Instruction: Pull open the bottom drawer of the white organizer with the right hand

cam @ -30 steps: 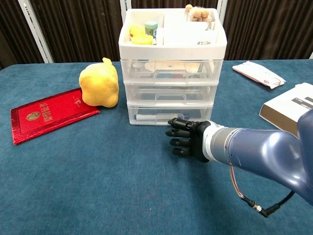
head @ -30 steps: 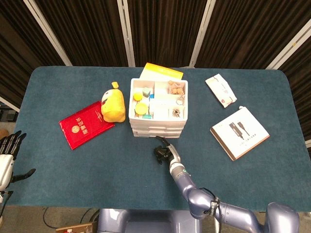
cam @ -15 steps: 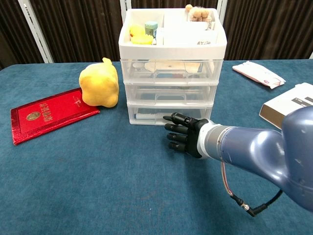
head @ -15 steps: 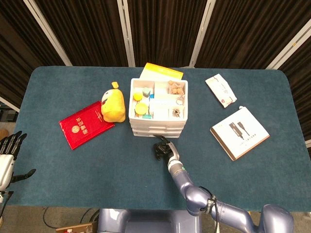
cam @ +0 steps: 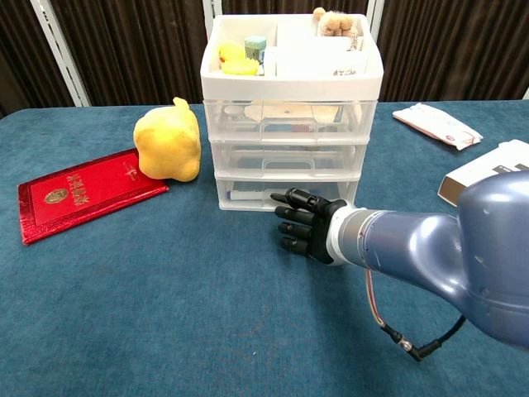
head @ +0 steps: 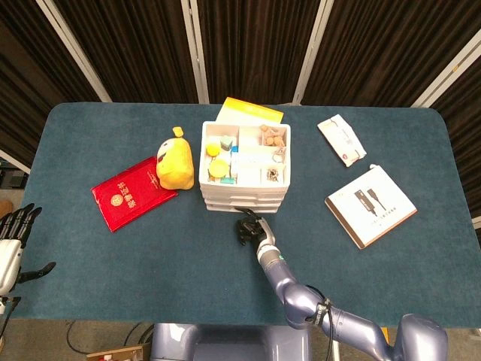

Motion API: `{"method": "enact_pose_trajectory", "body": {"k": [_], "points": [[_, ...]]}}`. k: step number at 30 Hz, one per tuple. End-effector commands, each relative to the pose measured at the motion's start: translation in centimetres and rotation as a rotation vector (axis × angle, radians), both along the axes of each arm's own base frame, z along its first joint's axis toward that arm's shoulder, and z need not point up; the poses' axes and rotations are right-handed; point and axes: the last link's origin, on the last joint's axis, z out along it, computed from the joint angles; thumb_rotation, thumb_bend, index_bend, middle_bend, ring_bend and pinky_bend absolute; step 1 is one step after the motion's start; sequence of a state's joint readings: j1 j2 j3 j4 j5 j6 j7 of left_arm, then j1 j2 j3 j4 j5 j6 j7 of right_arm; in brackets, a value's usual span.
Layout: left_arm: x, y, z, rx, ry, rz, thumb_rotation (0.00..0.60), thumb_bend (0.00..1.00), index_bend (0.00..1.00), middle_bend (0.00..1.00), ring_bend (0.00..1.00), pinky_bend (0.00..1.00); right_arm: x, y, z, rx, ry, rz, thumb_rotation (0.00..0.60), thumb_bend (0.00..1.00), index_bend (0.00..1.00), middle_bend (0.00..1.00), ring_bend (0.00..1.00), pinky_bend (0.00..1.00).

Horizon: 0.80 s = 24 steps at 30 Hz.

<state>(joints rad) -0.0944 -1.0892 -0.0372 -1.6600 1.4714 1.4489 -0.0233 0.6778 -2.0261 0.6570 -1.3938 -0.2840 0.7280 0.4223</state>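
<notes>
Head and chest views of the reach phase. The white organizer point(cam: 291, 107) stands on the blue counter point(cam: 124, 306) at about 12 o'clock from the robot; its bottom drawer point(cam: 285, 193) is flush with the two drawers above it, so it is not yet pulled open. The right robot hand point(cam: 306, 225) lies low over the counter with its fingers mostly curled and only the uppermost extended toward 11 o'clock, holding nothing; its uppermost fingertip overlaps the drawer front in the chest view, though contact cannot be confirmed. Compared with one second earlier, this hand has advanced forward and leftward, from just short of the drawer to its lower edge, while the drawer itself has not moved. The approach therefore appears nearly complete; hooking the handle lip and drawing back toward 6 o'clock likely remain. The left robot hand point(head: 13, 233) hangs off the counter's edge at 8 o'clock, fingers apart and empty, unchanged. A yellow plush toy point(cam: 169, 141) sits at 9 o'clock beside the organizer.
</notes>
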Motion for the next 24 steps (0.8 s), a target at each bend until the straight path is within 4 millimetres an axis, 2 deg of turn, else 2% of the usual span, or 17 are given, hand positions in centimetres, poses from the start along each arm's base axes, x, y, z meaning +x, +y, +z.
{"method": "enact_pose_trajectory", "body": {"k": [1, 10, 24], "points": [[0.0, 0.0, 0.0, -0.001, -0.001, 0.001, 0.600, 0.04, 0.01, 0.00, 0.00, 0.00, 0.0, -0.1, -0.1, 0.009, -0.014, -0.006, 0.600, 0.90, 0.36, 0.85, 0.83, 0.89], [0.0, 0.0, -0.1, -0.007, -0.001, 0.003, 0.600, 0.04, 0.01, 0.00, 0.00, 0.00, -0.1, 0.5, 0.2, 0.034, -0.030, 0.002, 0.600, 0.90, 0.41, 0.85, 0.83, 0.89], [0.2, -0.2, -0.3, -0.010, 0.012, -0.007, 0.600, 0.04, 0.01, 0.00, 0.00, 0.00, -0.6, 3.4, 0.5, 0.049, -0.001, 0.053, 0.600, 0.90, 0.40, 0.85, 0.83, 0.89]]}}
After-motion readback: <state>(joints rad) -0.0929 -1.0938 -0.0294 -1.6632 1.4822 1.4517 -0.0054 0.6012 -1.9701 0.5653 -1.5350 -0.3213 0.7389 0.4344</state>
